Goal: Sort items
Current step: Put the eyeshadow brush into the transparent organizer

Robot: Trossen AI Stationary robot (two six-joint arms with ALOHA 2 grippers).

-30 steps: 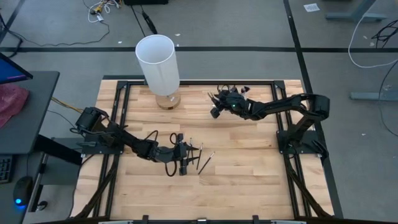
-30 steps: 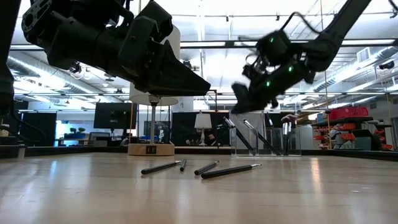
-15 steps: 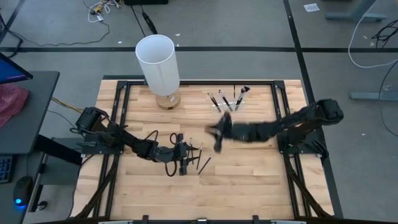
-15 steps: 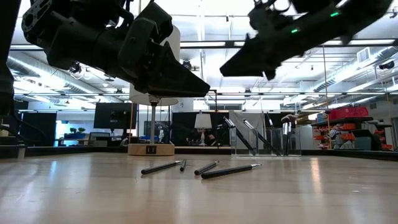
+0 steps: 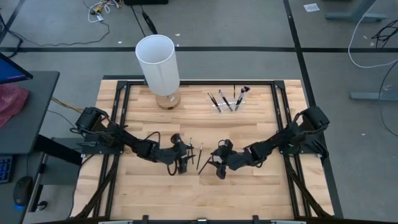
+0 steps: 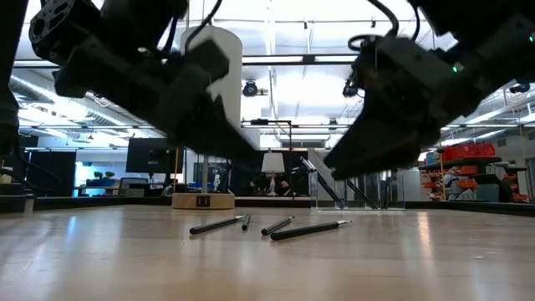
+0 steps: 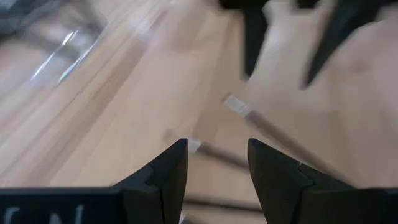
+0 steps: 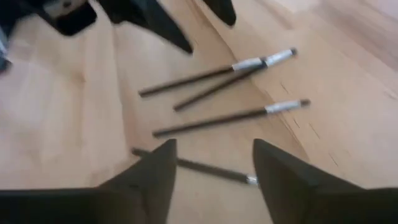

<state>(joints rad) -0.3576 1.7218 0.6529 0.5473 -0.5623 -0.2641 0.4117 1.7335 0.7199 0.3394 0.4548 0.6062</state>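
Observation:
Several thin dark brushes with silver ferrules (image 8: 230, 118) lie flat on the wooden table, between my two grippers (image 5: 200, 152) (image 6: 277, 224). My left gripper (image 5: 188, 155) (image 7: 214, 146) comes from the table's left and hovers open above them; one brush (image 7: 214, 155) shows between its fingers, untouched. My right gripper (image 5: 212, 163) (image 8: 214, 146) comes from the right, tipped down and open, just above the brushes with nothing in it. More brushes stand tilted in a small clear holder (image 5: 225, 102) at the far side.
A tall white cylinder on a wooden base (image 5: 157, 62) stands at the far left of the table. The black frame (image 5: 277, 118) borders the table. Bare wood (image 5: 249, 193) lies toward the near edge. The two grippers face each other closely over the brushes.
My right gripper has swung from above the clear holder at the far side toward the near edge and down, coming to the loose brushes opposite my left gripper. My left gripper has tipped its fingers further down while staying in place. The brushes on the table have not moved.

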